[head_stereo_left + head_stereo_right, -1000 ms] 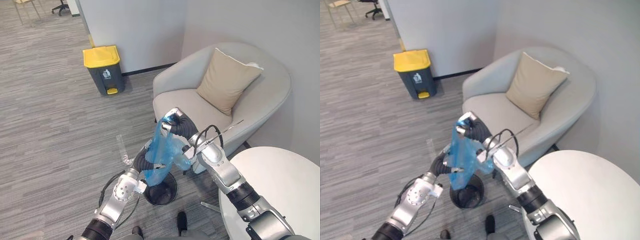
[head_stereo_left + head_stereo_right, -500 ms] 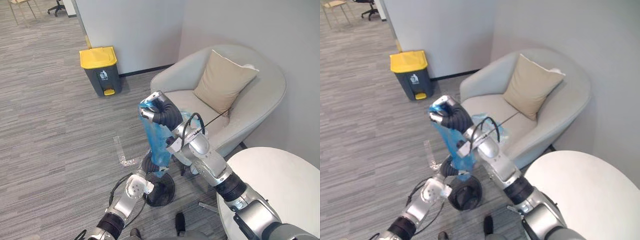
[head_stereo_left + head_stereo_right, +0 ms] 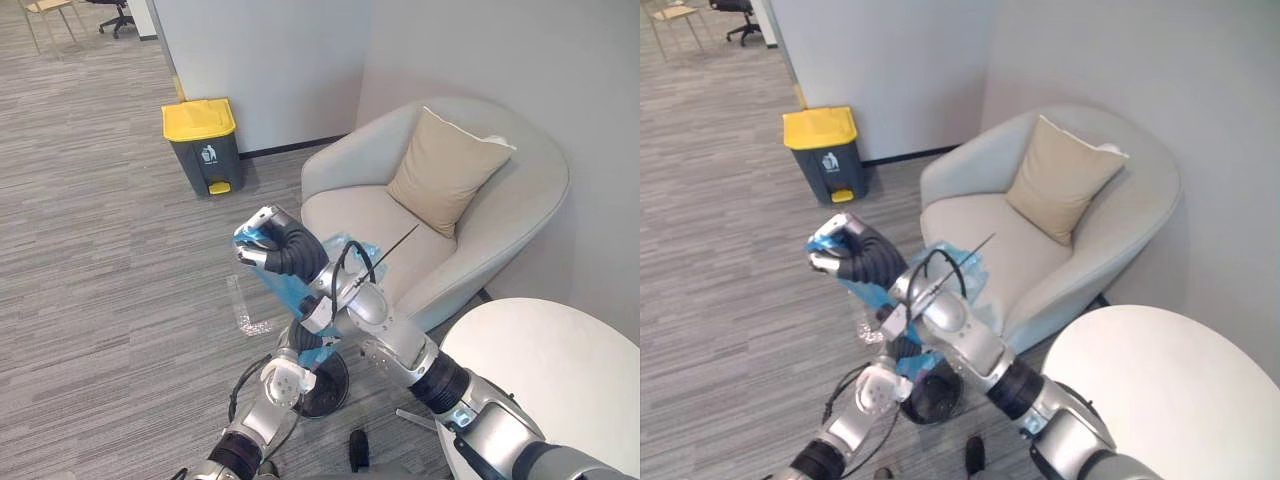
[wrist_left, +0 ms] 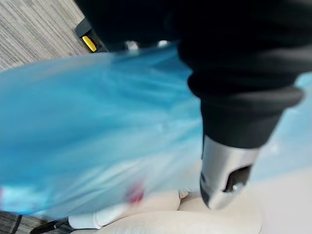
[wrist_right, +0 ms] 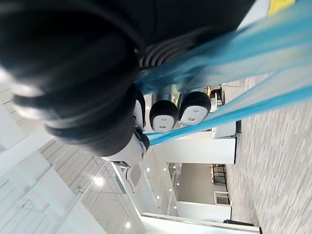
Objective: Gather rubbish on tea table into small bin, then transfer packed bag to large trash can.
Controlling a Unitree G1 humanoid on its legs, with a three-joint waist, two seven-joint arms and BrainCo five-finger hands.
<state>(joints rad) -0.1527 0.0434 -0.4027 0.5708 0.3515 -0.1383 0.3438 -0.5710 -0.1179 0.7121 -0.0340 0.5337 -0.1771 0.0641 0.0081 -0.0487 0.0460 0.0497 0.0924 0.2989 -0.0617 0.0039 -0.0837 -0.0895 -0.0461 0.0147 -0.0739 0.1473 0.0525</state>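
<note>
**A:** So where's the bag (image 3: 292,285) at?

**B:** Up in the air, hanging from the right hand (image 3: 262,240). Its fingers (image 5: 163,114) are clenched round the bunched top. The bottom end dangles just over the bin (image 3: 335,378) on the floor, by the armchair's (image 3: 480,220) front edge.

**A:** And the left hand (image 4: 222,168)?

**B:** Low down against the bag's bottom end, right above the bin. Can't tell if it's gripping or not, the plastic's in the way. The trash can (image 3: 205,140) sits well apart, over by the wall.
</note>
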